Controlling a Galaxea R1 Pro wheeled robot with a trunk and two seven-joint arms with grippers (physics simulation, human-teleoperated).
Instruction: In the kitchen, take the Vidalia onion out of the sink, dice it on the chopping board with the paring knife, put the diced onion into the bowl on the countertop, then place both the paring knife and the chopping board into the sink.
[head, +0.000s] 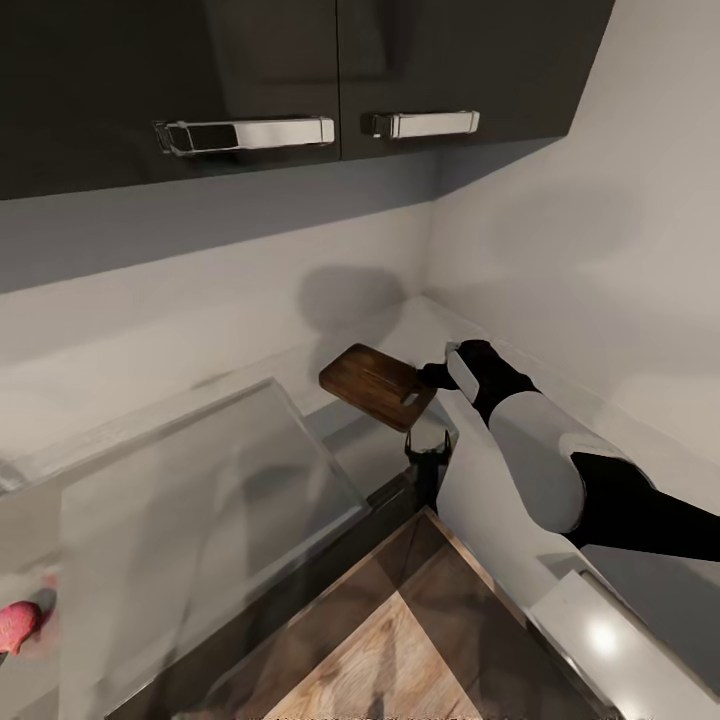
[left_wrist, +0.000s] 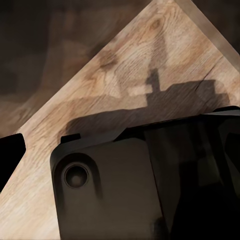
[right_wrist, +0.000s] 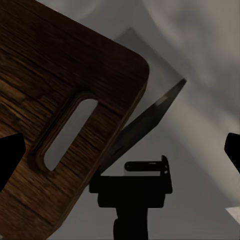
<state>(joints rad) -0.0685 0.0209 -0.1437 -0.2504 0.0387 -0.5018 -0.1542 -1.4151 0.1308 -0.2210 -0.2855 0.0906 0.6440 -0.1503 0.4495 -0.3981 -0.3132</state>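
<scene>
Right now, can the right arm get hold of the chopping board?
Probably yes. The right gripper sits at the handle end of the chopping board, its fingertips spread apart in the right wrist view with nothing between them and the board's edge.

Chopping board (head: 374, 383): dark brown wood, visible grain, satin sheen. Worktop (head: 200, 480): grey, glossy, mirror-like reflections. Cabinet handles (head: 245, 134): polished chrome metal. Cabinet doors (head: 150, 70): matt dark. Floor (left_wrist: 125, 75): pale wood planks, grained. Right forearm (head: 535, 450): smooth white and black plastic.

Vidalia onion (head: 17, 625) cut off at head view's edge; right end effector (head: 432, 377) tips hidden behind chopping board (head: 375, 384).
</scene>
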